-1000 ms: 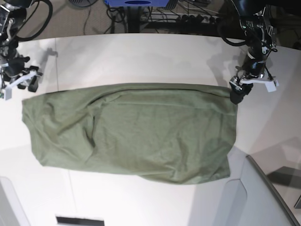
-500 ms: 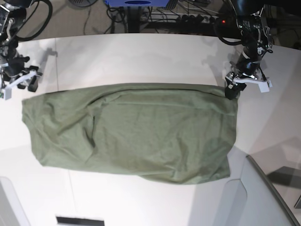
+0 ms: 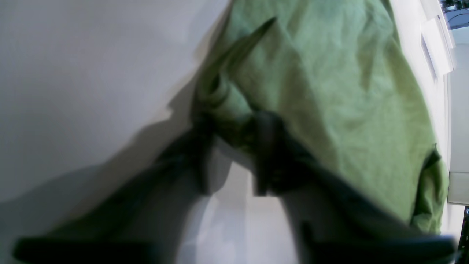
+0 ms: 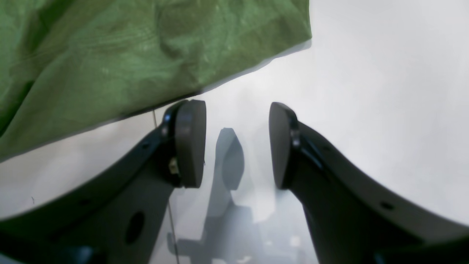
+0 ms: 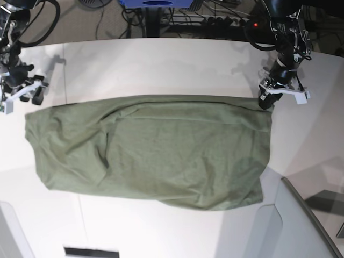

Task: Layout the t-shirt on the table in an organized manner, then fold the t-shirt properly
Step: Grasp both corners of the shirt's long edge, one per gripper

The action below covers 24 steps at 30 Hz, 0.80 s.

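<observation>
The olive-green t-shirt (image 5: 150, 150) lies spread as a wide band across the white table (image 5: 161, 64). My left gripper (image 5: 264, 101) is at the shirt's far right corner. In the left wrist view this left gripper (image 3: 232, 146) has its dark fingers (image 3: 265, 154) pinched on a bunched fold of the t-shirt (image 3: 329, 91). My right gripper (image 5: 24, 95) hovers at the shirt's far left corner. In the right wrist view the right gripper (image 4: 237, 143) is open over bare table, with the t-shirt's edge (image 4: 110, 55) just beyond its left pad (image 4: 188, 143).
A grey angled panel (image 5: 301, 226) rises at the near right corner. Cables and equipment (image 5: 188, 19) lie beyond the table's curved far edge. A thin dark seam (image 5: 79, 215) runs across the tabletop near the front left, beside a black slot (image 5: 91, 251).
My left gripper has shifted a little left and farther back onto the shirt's far right corner, and its jaws have closed on the cloth. The right arm and shirt body look unchanged.
</observation>
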Each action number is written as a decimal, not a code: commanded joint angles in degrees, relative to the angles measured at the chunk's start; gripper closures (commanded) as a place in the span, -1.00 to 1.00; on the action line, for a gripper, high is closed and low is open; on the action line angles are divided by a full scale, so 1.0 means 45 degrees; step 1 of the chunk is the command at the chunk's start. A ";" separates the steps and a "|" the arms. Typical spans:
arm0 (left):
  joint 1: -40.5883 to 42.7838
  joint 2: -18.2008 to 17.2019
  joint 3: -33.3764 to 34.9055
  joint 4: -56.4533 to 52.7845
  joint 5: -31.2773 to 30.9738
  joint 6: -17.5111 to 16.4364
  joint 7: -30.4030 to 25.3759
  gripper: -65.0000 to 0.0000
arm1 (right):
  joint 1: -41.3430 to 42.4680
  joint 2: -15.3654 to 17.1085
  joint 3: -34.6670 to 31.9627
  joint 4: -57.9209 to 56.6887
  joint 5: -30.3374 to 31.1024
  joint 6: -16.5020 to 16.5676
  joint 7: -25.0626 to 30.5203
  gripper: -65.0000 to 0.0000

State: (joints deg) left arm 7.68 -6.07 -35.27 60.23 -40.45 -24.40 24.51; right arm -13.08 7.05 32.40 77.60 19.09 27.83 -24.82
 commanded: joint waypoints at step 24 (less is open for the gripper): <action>0.0139 -0.0088 -0.0007 0.0164 0.0089 0.0060 0.0169 1.00 | 0.0064 -0.0091 0.1210 -0.0454 0.1862 0.0037 -0.1410 0.18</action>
State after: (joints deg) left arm 8.16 -5.96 -35.24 60.27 -40.38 -24.40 24.86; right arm -12.86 5.52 37.47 74.89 27.35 28.16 -31.70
